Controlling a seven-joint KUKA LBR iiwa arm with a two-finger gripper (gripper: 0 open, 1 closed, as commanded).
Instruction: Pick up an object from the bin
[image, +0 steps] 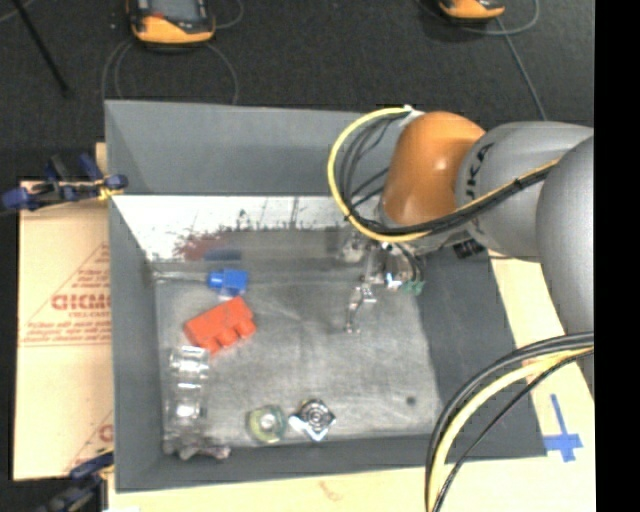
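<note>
Orange cover, tool half hidden, above bin

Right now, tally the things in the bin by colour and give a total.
Blue: 1, small block
Orange-red: 1, toy brick
Clear: 1, plastic piece
Greenish: 1, disc
Silver: 1, metal piece
Brownish: 1, lump
Total: 6

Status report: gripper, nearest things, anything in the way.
Gripper over bare bin floor, right of centre. Nearest: red block, blue piece, both to its left, untouched. Nothing lies between.
</note>
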